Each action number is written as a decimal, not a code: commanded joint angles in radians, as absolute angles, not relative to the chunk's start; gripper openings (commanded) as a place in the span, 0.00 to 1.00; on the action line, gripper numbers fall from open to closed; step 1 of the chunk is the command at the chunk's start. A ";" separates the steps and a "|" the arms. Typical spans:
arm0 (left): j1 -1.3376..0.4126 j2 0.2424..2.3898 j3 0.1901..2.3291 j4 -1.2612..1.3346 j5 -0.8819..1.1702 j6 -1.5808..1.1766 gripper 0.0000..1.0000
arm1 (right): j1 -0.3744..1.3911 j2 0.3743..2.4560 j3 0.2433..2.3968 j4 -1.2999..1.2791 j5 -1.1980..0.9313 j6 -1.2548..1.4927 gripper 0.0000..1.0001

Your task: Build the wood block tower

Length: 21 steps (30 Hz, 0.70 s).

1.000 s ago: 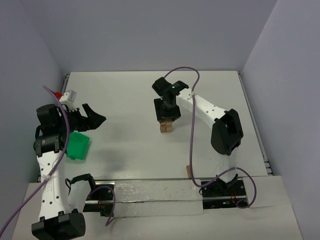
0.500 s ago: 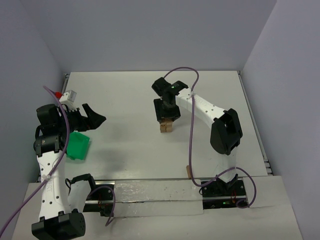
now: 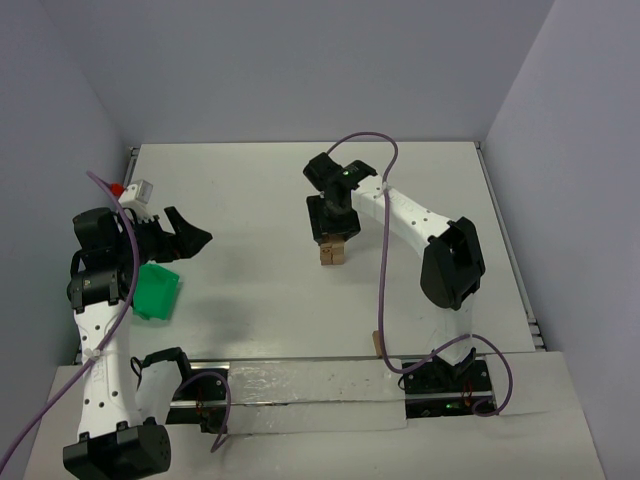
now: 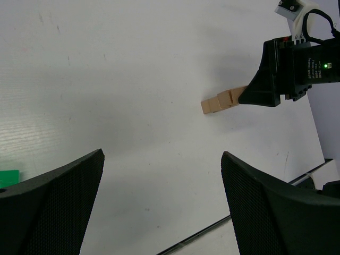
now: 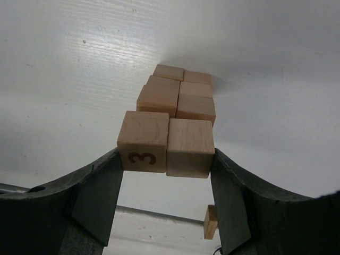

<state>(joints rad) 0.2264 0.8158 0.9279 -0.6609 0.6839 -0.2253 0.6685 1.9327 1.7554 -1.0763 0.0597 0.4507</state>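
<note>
Two wood blocks point(image 5: 143, 139) sit side by side between the fingers of the right gripper point(image 5: 166, 159), with one pad pressed on each outer face. The cube on the left-finger side carries a printed 3; its neighbour is plain. Gripper closed on the pair, jaws about two cubes apart.

Directly beyond the fingertips, in line with the grip: the tower point(image 5: 195, 108), two cubes wide, its layers receding toward the table point(image 5: 64, 79). Layer count unclear from this angle. Cannot tell whether the held pair already rests on the top layer or hangs just above it.

Back toward the arm's base, well apart from the tower: one loose block point(image 5: 210, 222) near the table edge.

Far across, the left gripper point(image 4: 162, 156) hangs with jaws wide and nothing between them, the green tray point(image 3: 158, 290) just beside it.

Step in hand, as judged: placing a new layer on the tower. The next move calls for squaring the pair over the layer beneath and seating it gently. The fingers then open evenly and lift straight up, so neither pad drags a cube sideways. The loose block likely follows.
</note>
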 commanded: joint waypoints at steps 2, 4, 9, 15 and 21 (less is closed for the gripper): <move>0.233 0.815 0.930 -0.614 0.709 -0.232 0.97 | 0.659 1.920 1.802 -1.065 0.074 0.443 0.61; 0.234 0.815 0.930 -0.614 0.710 -0.230 0.97 | 0.660 1.923 1.802 -1.065 0.072 0.443 0.61; 0.233 0.816 0.930 -0.614 0.710 -0.230 0.97 | 0.658 1.925 1.792 -1.065 0.072 0.445 0.61; 0.233 0.816 0.930 -0.614 0.711 -0.230 0.97 | 0.657 1.929 1.789 -1.065 0.074 0.442 0.62; 0.234 0.815 0.928 -0.613 0.715 -0.237 0.97 | 0.653 1.937 1.789 -1.066 0.067 0.440 0.62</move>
